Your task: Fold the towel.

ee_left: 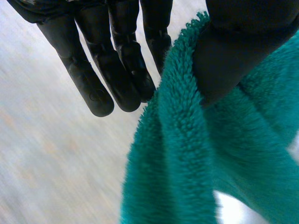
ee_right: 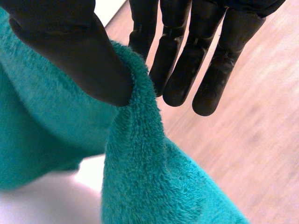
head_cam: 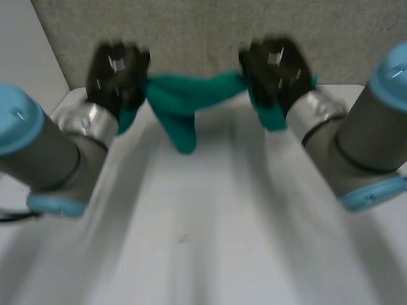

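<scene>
One white bench (head_cam: 210, 241) spreads from 6 o'clock up to a grey speckled back panel (head_cam: 191, 32) at 12 o'clock in the head view. Two grey arms with light-blue caps reach over it, the left arm (head_cam: 51, 152) from 9 o'clock and the right arm (head_cam: 362, 140) from 3 o'clock.

Between them, at about 12 o'clock, a teal terry towel (head_cam: 184, 95) is strung from hand to hand along its upper edge. A bunched fold sags from the middle toward 6 o'clock, and a short end droops under each hand. Whether the lowest fold touches the bench cannot be told.

The left hand (head_cam: 116, 76), at 10 o'clock, pinches one end of that edge. In the left wrist view its thumb (ee_left: 233, 60) bears down on the towel's rim, while the straight fingers (ee_left: 117, 74) in sight stand beside the cloth, clear of it.

The right hand (head_cam: 276, 70), at 1 o'clock, pinches the other end. In the right wrist view its thumb (ee_right: 79, 60) presses into the rim, the straight fingers (ee_right: 187, 65) lie just beside it, and the pile hangs below the palm.
</scene>
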`<state>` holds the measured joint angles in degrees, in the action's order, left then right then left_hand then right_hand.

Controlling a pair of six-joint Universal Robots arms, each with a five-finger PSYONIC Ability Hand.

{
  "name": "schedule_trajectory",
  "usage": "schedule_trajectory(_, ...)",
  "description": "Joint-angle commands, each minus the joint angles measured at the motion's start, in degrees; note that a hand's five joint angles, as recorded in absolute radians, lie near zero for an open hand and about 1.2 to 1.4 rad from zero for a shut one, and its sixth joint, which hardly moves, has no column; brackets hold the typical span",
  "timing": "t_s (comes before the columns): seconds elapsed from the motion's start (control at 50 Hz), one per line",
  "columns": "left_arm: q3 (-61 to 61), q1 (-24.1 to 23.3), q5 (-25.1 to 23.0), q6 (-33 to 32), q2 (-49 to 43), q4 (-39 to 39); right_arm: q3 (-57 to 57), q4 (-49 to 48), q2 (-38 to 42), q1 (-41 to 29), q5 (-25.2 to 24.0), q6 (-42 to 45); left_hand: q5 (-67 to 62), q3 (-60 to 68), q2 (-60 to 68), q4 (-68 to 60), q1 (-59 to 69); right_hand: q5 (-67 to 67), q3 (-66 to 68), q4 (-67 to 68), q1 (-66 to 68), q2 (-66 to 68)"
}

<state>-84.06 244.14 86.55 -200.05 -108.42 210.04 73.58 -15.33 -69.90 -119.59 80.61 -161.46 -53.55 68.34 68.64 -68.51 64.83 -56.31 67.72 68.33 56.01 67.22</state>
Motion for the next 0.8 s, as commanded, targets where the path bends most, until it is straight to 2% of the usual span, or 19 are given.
schedule_trajectory(0.02,-14.97,-0.15,0.02,-0.07,-4.43,-5.42,2.97,10.73,13.52,0.58,0.77,3.34,-16.45,11.66,11.36,-11.49,15.17,-13.69,12.28,11.67,23.99,12.78)
schedule_trajectory(0.06,-15.68,-0.33,0.02,-0.07,-4.43,-6.31,2.97,12.25,14.35,0.76,0.43,3.34,-16.45,11.66,11.36,-11.49,15.17,-13.69,12.28,11.67,23.99,12.78)
schedule_trajectory(0.16,-17.36,-3.05,-0.07,0.1,-4.08,-14.21,3.76,13.4,14.09,1.02,0.07,2.64,-14.48,9.69,9.38,-9.52,13.19,-13.69,12.28,11.67,23.99,12.78)
schedule_trajectory(0.18,-17.27,-3.57,-0.16,0.1,-3.74,-16.23,3.94,13.49,13.91,1.02,0.07,2.64,2.36,-7.15,-7.45,7.32,-3.65,-13.69,12.28,11.67,23.99,12.78)
schedule_trajectory(0.2,-17.19,-3.67,-0.16,0.1,-3.3,-17.12,4.02,13.49,13.74,1.02,0.16,2.55,12.02,-16.81,-17.12,16.98,-13.31,-13.69,12.28,11.67,23.99,12.78)
schedule_trajectory(0.24,-16.92,-3.67,-0.16,0.01,-2.07,-18.87,4.9,13.58,13.12,1.02,0.07,2.29,25.19,-29.98,-30.28,30.15,-26.47,-13.69,12.28,11.67,23.99,12.78)
schedule_trajectory(0.26,-16.75,-3.14,-0.24,0.19,-0.41,-19.84,5.17,13.58,13.03,1.02,0.07,2.29,27.57,-32.36,-32.66,32.53,-28.86,-13.69,12.28,11.67,23.99,12.78)
schedule_trajectory(0.46,-16.75,4.07,-0.86,1.42,5.06,-21.26,7.72,13.05,13.03,0.85,0.07,2.2,33.31,-38.11,-38.41,38.27,-34.6,-13.69,12.28,11.67,23.99,12.78)
schedule_trajectory(0.48,-17.27,6.59,-2.25,3.51,5.67,-21.78,7.8,13.05,13.12,0.85,0.07,2.2,36.48,-41.27,-41.57,41.44,-37.76,-13.69,12.28,11.67,23.99,12.78)
schedule_trajectory(0.64,-18.42,11.53,-7.79,16.52,5.41,-26.7,8.07,13.05,13.21,0.85,0.07,2.2,35.17,-39.96,-40.26,40.13,-36.45,-13.69,12.28,11.67,23.99,12.78)
schedule_trajectory(0.8,-18.42,14.09,-10.26,17.68,2.78,-27.85,8.33,13.05,13.12,0.76,0.07,1.85,28.96,-33.75,-34.05,33.92,-30.24,-13.69,12.28,11.67,23.99,12.78)
